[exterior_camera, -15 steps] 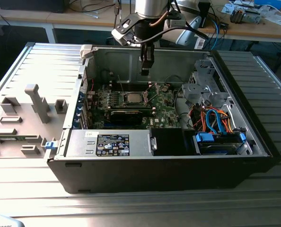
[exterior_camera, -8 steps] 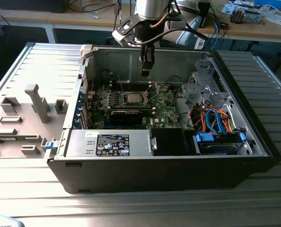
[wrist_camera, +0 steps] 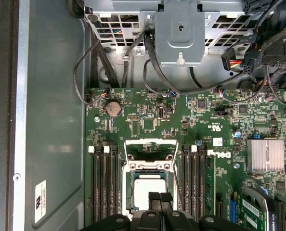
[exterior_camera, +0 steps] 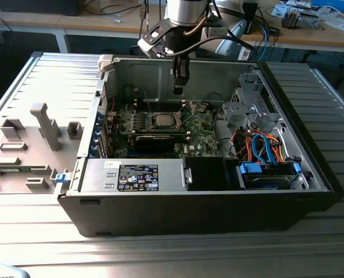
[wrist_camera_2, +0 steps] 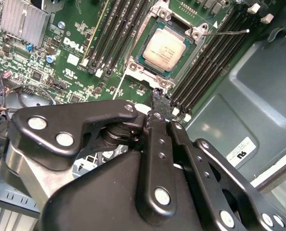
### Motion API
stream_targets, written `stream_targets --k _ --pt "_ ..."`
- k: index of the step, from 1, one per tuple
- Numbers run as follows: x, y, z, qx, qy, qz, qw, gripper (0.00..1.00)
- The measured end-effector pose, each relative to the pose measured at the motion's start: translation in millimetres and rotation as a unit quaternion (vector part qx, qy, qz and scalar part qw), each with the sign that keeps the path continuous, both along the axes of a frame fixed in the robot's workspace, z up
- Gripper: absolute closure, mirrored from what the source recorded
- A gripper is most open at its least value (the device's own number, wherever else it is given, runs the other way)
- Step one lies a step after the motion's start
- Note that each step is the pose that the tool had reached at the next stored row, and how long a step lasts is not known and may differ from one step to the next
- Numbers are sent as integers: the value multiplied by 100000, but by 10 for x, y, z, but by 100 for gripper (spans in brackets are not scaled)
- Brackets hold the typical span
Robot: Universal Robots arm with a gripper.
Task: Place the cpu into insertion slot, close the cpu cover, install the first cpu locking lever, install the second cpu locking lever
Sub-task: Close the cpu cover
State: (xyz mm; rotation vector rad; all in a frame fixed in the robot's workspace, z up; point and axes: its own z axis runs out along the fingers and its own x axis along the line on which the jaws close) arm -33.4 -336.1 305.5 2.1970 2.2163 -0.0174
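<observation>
The cpu [wrist_camera_2: 164, 48] lies flat in the insertion slot [wrist_camera_2: 135, 67], its dull silver top showing in both wrist views [wrist_camera: 145, 187] and faintly in the exterior view [exterior_camera: 160, 120]. The cpu cover [wrist_camera: 149, 141] stands swung up from the slot as a thin silvery frame. A thin wire lever [wrist_camera_2: 225, 32] sticks out beside the slot, unlatched. My gripper [exterior_camera: 179, 90] hangs above the board, just off the slot, with nothing in it. Its black fingers [wrist_camera_2: 158, 103] are pressed together, so the gripper [wrist_camera: 160, 196] is shut.
Black memory slots [wrist_camera_2: 119, 33] flank the socket on both sides. A long black module [exterior_camera: 154, 142] and the labelled power-supply box [exterior_camera: 138, 175] lie nearer the case front. A drive cage with blue and orange cables [exterior_camera: 264, 145] fills the exterior view's right. A finned heatsink [wrist_camera: 266, 155] sits on the board.
</observation>
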Motion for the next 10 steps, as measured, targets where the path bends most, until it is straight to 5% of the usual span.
stream_targets --k 10 --pt "17 0 -26 2 -1 1 100000 89"
